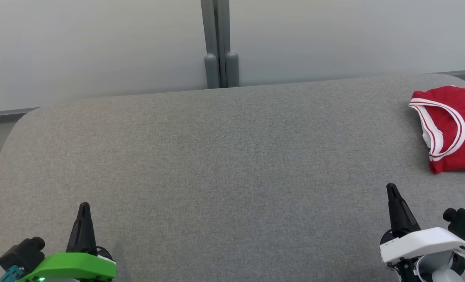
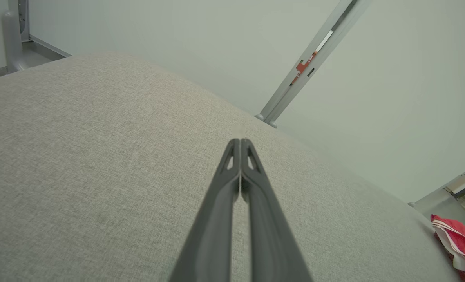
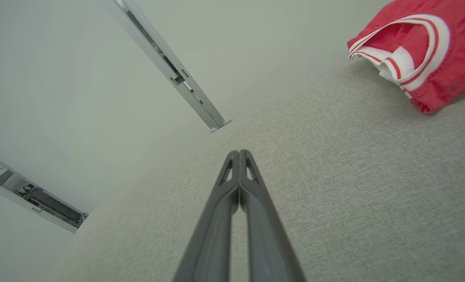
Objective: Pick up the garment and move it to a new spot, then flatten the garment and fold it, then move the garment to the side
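Dark long fingers of the left gripper (image 1: 84, 208) are pressed together with nothing between them, over the grey woven fabric surface (image 1: 216, 164). The right gripper (image 1: 391, 191) is likewise pinched closed and empty. Ahead of it and to its right, well apart, lies the folded red garment (image 1: 455, 131) with white-striped trim, near the surface's far right corner. Beyond stands a grey metal post (image 1: 218, 43) against a pale wall.

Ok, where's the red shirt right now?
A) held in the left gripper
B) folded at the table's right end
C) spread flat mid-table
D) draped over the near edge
B: the red shirt lies folded at the right end of the grey table, clear of the shut right gripper.
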{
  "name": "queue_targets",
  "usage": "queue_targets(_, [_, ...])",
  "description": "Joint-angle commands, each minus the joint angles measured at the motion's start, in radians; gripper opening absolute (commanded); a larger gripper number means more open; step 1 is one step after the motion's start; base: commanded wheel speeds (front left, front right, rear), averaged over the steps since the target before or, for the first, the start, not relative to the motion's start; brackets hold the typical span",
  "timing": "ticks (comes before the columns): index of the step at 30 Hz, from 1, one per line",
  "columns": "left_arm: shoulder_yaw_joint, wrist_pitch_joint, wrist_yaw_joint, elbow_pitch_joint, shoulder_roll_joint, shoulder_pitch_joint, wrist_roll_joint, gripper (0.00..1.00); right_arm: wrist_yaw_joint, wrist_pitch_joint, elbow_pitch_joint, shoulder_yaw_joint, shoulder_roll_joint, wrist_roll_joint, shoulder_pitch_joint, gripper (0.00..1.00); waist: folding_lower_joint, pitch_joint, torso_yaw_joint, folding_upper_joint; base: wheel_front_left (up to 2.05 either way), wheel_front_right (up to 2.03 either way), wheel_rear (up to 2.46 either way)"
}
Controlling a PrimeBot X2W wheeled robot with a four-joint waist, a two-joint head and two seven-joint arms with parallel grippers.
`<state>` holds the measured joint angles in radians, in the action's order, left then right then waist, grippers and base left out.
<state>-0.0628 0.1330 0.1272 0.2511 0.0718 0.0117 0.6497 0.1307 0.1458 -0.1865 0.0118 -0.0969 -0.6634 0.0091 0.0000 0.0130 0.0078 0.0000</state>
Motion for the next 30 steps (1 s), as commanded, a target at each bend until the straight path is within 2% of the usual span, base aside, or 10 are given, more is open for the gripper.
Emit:
queue_targets(1, [-0.007, -0.008, 0.001, -0.015, 0.001, 0.032, 0.045, 0.00, 0.000, -0.009, 0.009, 0.007, -0.001, -0.041, -0.031, 0.00, 0.0000, 0.000, 0.000, 0.0000, 0.00, 0.00, 0.00])
queue_targets(30, [-0.025, -0.102, 0.003, -0.013, -0.007, 0.062, 0.405, 0.00, 0.000, -0.103, -0.016, 0.040, 0.013, -0.402, -0.068, 0.00, 0.0000, -0.005, -0.002, 0.0000, 0.00, 0.00, 0.00])
